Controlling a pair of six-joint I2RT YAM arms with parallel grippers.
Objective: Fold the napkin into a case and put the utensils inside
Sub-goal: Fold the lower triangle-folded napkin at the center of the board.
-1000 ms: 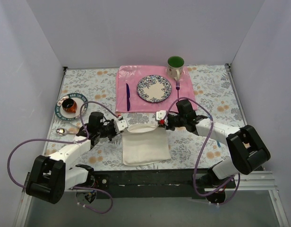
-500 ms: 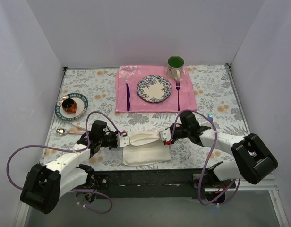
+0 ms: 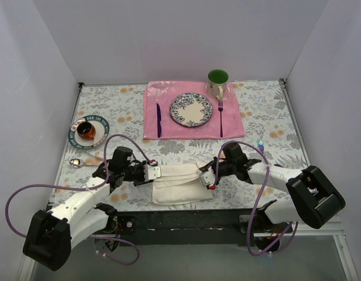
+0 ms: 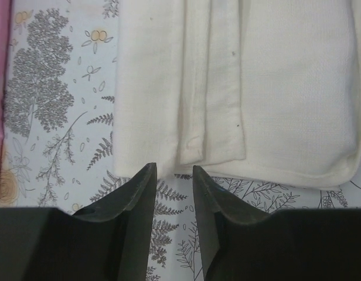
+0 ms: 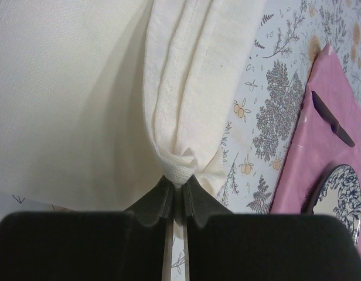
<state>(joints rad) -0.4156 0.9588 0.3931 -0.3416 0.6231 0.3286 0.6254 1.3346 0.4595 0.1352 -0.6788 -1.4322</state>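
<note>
Between our two pincers the napkin (image 3: 177, 184) lies on the flowered table (image 3: 268, 117), folded over on itself, with its far part gathered into long pleats. Our left gripper (image 4: 172, 168) sits at the cloth's left edge. Its jaws stand parted with only bare table between them, and the napkin's layered hem lies just ahead of the tips, not held. Our right gripper (image 5: 176, 181) is at the opposite edge, its jaws pinched tight on a bunched corner of the napkin. From that pinch the pleats fan away ahead of the fingers, and the broad smooth panel spreads to one side of them. Off to the other side of the right gripper we see the pink placemat (image 5: 312, 140), well apart from the cloth, carrying a dark knife (image 5: 333, 124) and the rim of a patterned plate (image 5: 344, 196). Behind the left gripper, out past its wrist and well apart from the napkin, a shiny spoon (image 3: 79, 163) rests on the table.
</note>
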